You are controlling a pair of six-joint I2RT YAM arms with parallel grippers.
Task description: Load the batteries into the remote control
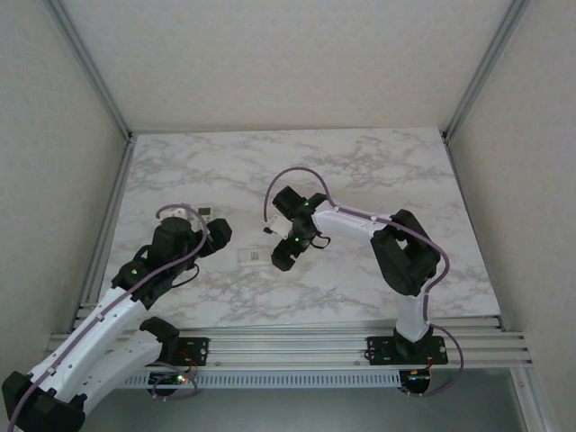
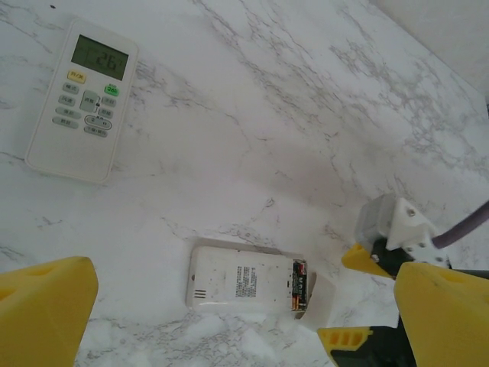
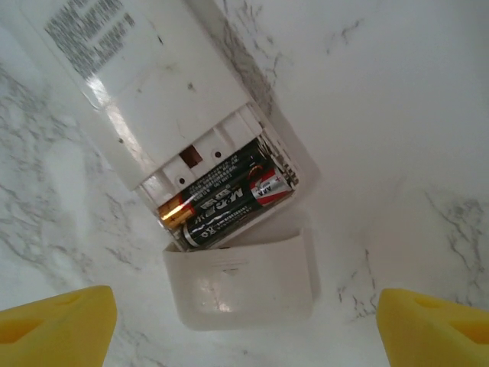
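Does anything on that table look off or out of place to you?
Only one thing: the face-down remote has its battery compartment uncovered. The batteries sit exposed, and the cover lies off it at that end, slightly askew. Nothing looks spilled or broken.

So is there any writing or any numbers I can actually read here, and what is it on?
"26": on the screen of the face-up remote.
Its buttons: markings too small to read.
Printed label on the back of the face-down remote: too blurred to read.
Lettering on the batteries in its compartment: "AAA" on one, the rest mostly too blurred to read.
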